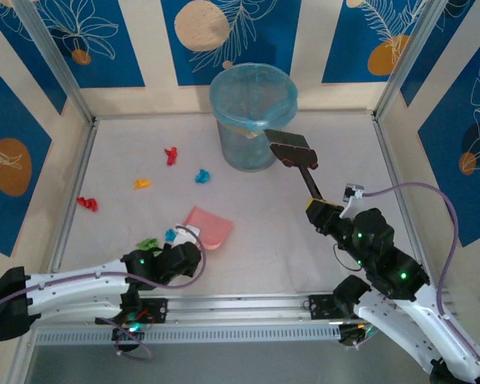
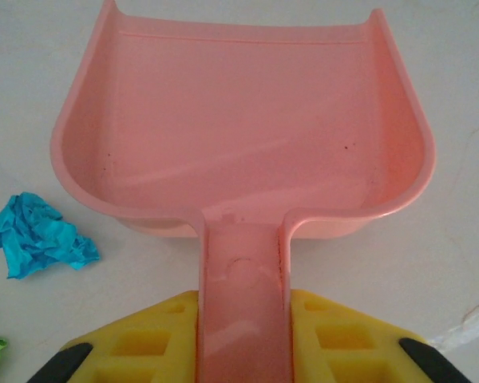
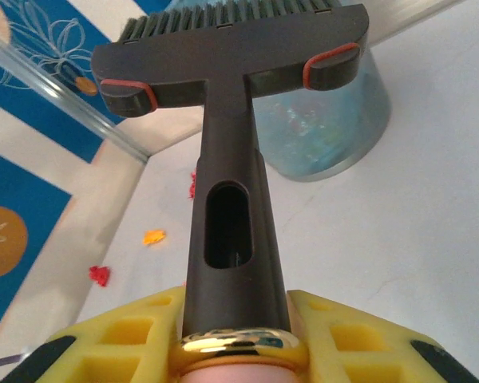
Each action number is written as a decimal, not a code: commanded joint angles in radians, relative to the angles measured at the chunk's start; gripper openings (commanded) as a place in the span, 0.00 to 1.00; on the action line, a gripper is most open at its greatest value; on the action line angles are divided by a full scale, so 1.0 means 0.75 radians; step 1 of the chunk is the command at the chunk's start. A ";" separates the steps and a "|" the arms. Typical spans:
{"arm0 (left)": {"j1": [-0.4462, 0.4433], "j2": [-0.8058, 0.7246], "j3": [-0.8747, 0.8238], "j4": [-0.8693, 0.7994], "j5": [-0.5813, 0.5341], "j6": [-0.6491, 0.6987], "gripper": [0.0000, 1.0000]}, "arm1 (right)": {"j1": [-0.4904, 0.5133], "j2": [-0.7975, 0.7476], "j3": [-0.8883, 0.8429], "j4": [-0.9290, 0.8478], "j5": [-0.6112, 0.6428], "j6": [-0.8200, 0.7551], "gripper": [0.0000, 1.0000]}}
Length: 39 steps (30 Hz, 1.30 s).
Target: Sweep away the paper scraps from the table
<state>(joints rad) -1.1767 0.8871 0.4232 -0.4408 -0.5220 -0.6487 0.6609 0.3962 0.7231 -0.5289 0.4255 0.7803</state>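
six paper scraps [image 1: 171, 155] lie loose on the worktop [image 1: 264, 248]: two red, two blue, one orange and one green. one red sits close to the left edge, with the orange one a little inward from it. the other red and a blue lie toward the middle, left of the one translucent blue bin [image 1: 252, 120], which stands near the far edge. the green and the second blue lie near the near edge, just left of the single pink dustpan [image 1: 210, 226], which rests flat on the worktop. the left jaws are closed on the dustpan's handle. the right jaws are clamped round the handle of the one dark brush [image 1: 292, 150], whose head is up by the bin's right side. coloured bits show through the bin's wall.
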 commanded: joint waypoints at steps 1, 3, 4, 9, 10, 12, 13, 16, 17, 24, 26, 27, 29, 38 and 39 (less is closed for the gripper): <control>-0.008 0.051 0.026 -0.020 -0.020 -0.023 0.00 | 0.025 -0.009 0.104 -0.058 -0.060 0.030 0.00; -0.006 0.080 0.033 -0.014 -0.013 -0.024 0.00 | 0.029 0.014 0.154 -0.058 -0.155 0.040 0.00; -0.006 0.088 0.035 -0.008 -0.008 -0.024 0.00 | 0.029 0.028 0.172 -0.056 -0.202 0.049 0.00; 0.016 0.094 0.028 0.011 0.026 -0.030 0.00 | 0.074 0.172 0.215 -0.004 -0.426 0.126 0.00; 0.021 0.090 0.027 0.015 0.030 -0.031 0.00 | 0.104 0.203 0.220 0.014 -0.435 0.127 0.00; 0.028 0.082 0.019 0.016 0.039 -0.037 0.00 | 0.209 0.278 0.240 0.044 -0.395 0.112 0.00; 0.032 0.077 0.016 0.016 0.043 -0.039 0.00 | 0.277 0.315 0.253 0.049 -0.342 0.095 0.00; 0.046 0.061 0.005 0.027 0.059 -0.045 0.00 | 0.504 0.467 0.306 0.091 -0.111 0.023 0.00; 0.050 0.056 0.002 0.029 0.062 -0.046 0.00 | 0.558 0.529 0.322 0.118 -0.048 -0.006 0.00; 0.071 0.015 -0.020 0.017 0.073 -0.060 0.00 | 0.541 1.005 0.530 0.148 -0.001 -0.040 0.00; 0.078 0.003 -0.026 0.015 0.078 -0.064 0.00 | 0.500 1.141 0.599 0.143 -0.025 -0.054 0.00; 0.082 -0.002 -0.029 0.016 0.081 -0.065 0.00 | 0.476 1.210 0.635 0.141 -0.039 -0.062 0.00; 0.088 -0.011 -0.032 0.015 0.086 -0.064 0.00 | 0.431 1.326 0.695 0.157 -0.078 -0.084 0.00; 0.117 -0.013 -0.039 0.016 0.110 -0.059 0.00 | 0.362 1.722 0.938 0.186 -0.069 -0.166 0.00; 0.121 -0.011 -0.039 0.017 0.116 -0.058 0.00 | 0.362 1.746 0.958 0.185 -0.064 -0.171 0.00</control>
<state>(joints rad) -1.1019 0.8864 0.4015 -0.4271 -0.4500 -0.6823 0.9279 1.6836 1.3731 -0.4377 0.3645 0.6949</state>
